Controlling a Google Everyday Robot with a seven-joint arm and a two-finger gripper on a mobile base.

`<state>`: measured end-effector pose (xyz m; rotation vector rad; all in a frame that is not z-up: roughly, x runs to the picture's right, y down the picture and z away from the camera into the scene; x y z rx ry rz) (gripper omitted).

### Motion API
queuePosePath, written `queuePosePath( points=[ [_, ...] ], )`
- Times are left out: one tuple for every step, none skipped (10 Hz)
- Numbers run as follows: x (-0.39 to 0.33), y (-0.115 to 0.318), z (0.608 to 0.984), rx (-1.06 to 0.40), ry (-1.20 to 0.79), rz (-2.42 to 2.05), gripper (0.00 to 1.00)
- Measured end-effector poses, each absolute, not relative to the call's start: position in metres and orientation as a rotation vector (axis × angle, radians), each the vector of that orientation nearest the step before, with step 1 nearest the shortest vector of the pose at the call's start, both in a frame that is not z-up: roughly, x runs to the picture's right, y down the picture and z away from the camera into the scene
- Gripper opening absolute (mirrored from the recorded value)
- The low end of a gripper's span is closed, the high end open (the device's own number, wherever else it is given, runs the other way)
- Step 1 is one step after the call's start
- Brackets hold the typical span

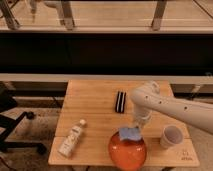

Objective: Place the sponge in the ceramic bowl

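**Sponge (130,134) at the bowl's (127,152) far rim**

The light-blue sponge lies over the far edge of the orange-red bowl on the bench (95,112). The pincer (136,126) hangs just above the bowl's far rim, meeting the sponge; whether it clamps it cannot be told

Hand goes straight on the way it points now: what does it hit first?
The sponge: the hand points down, its tip right at the sponge, above the ceramic bowl's far side. Behind it, probably the bowl; depth is unclear.
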<state>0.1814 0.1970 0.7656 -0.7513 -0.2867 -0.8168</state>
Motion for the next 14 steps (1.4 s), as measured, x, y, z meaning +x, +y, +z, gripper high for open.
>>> queuePosePath(
  points=[
    [0.1809,0.1967,0.7655,-0.752,-0.286,-0.820,0.01],
    [0.1806,0.1973,0.7649,-0.754,-0.285,-0.821,0.01],
    [0.1805,0.1979,0.7643,-0.757,-0.285,-0.823,0.01],
    [0.1804,0.1977,0.7640,-0.759,-0.284,-0.826,0.01],
    [0.1802,0.1975,0.7636,-0.760,-0.283,-0.826,0.01],
    [0.1793,0.1986,0.7628,-0.763,-0.283,-0.829,0.01],
    [0.1779,0.1993,0.7617,-0.764,-0.284,-0.833,0.01],
    [0.1771,0.2002,0.7606,-0.764,-0.284,-0.835,0.01],
    [0.1768,0.2002,0.7601,-0.764,-0.284,-0.836,0.01],
    [0.1767,0.2004,0.7593,-0.767,-0.283,-0.838,0.01],
    [0.1762,0.2007,0.7589,-0.769,-0.283,-0.840,0.01],
    [0.1756,0.2009,0.7583,-0.769,-0.283,-0.843,0.01],
    [0.1751,0.2017,0.7577,-0.770,-0.284,-0.845,0.01],
    [0.1748,0.2017,0.7571,-0.771,-0.284,-0.847,0.01]
  ],
)
